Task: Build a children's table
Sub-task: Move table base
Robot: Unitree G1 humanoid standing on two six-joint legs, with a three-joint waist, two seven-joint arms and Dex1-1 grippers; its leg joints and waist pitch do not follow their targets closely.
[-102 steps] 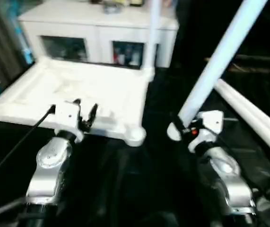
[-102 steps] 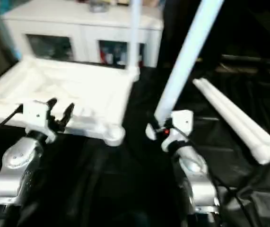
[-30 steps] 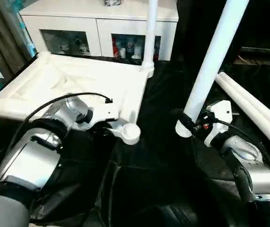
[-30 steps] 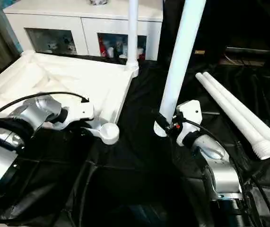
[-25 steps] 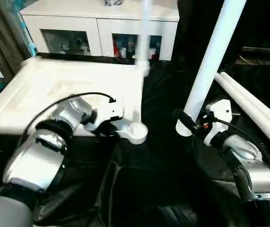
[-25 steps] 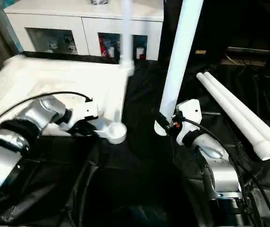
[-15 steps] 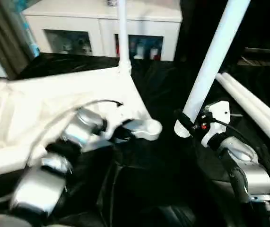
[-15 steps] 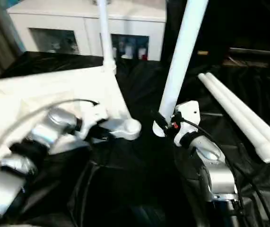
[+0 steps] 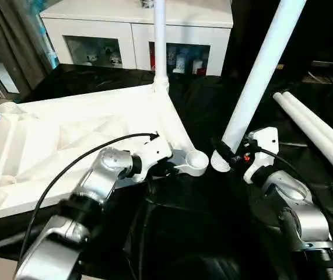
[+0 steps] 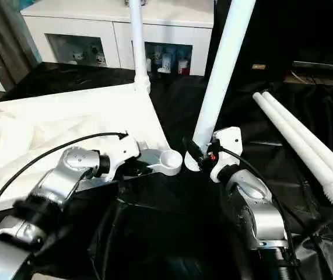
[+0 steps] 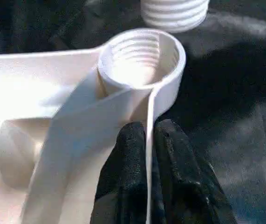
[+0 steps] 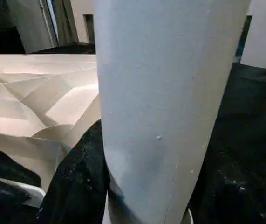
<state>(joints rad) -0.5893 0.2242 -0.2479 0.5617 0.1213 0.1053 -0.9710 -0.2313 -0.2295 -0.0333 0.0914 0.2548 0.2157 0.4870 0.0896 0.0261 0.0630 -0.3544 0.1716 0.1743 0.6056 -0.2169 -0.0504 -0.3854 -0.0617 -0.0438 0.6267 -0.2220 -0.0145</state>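
The children's table top (image 9: pixel 79 140) lies upside down, ribbed side up, on the black-covered work table. One white leg (image 9: pixel 159 41) stands upright in its far corner socket. My left gripper (image 9: pixel 165 167) is shut on the rim wall just behind the near threaded corner socket (image 9: pixel 196 161); in the left wrist view the fingers (image 11: pixel 132 154) pinch that thin wall. My right gripper (image 9: pixel 228 154) is shut on a second white leg (image 9: pixel 259 70), which leans up to the right. Its threaded end (image 11: pixel 174 11) sits just beside the socket.
Two loose white legs (image 9: pixel 318 137) lie side by side on the black cloth (image 9: pixel 213 245) at the right. A white cabinet (image 9: pixel 96 26) with glass doors stands behind the work table, and a curtain (image 9: pixel 14 46) hangs at the far left.
The table top has swung round under my left gripper, bringing its near corner socket to the right, close to the held leg's end. My right gripper keeps its grip on the leg.
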